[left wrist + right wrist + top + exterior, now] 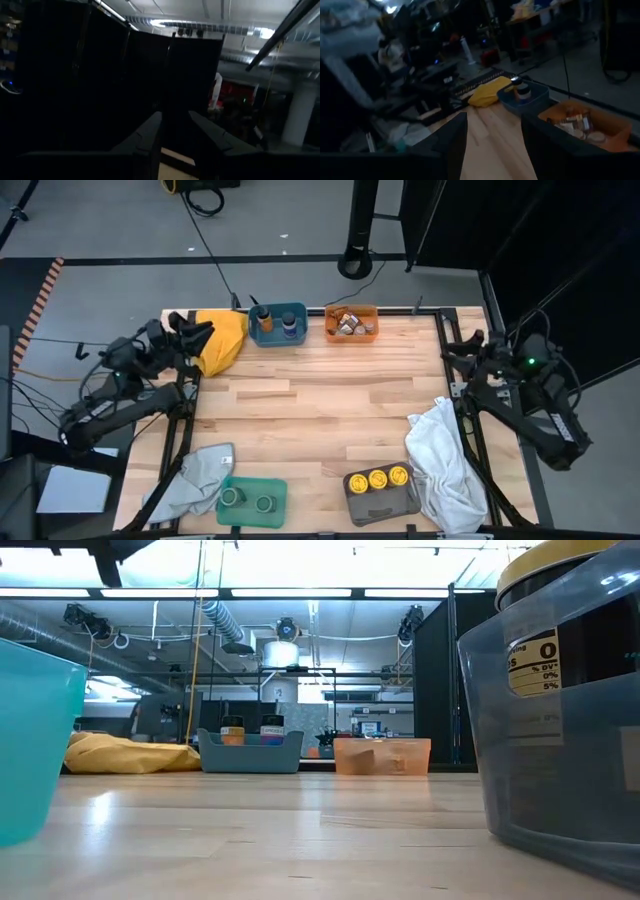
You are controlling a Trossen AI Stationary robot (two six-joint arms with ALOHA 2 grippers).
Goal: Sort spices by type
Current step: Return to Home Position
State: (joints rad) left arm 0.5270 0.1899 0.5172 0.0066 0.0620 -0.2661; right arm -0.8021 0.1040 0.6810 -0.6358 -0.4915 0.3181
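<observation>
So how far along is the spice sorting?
Looks done: three yellow-lidded jars in the grey bin, two green-lidded jars in the green bin, two dark-lidded jars in the blue bin, more spices in the orange bin; none loose on the table. In hand: nothing, the left gripper and right gripper sit open at the table's sides. Remaining: nothing visible to sort.

The bench is pale, plank-striped wood. It carries a blue bin, orange bin, green bin and grey bin of yellow-lidded jars, plus a yellow cloth, white cloth and grey cloth.
</observation>
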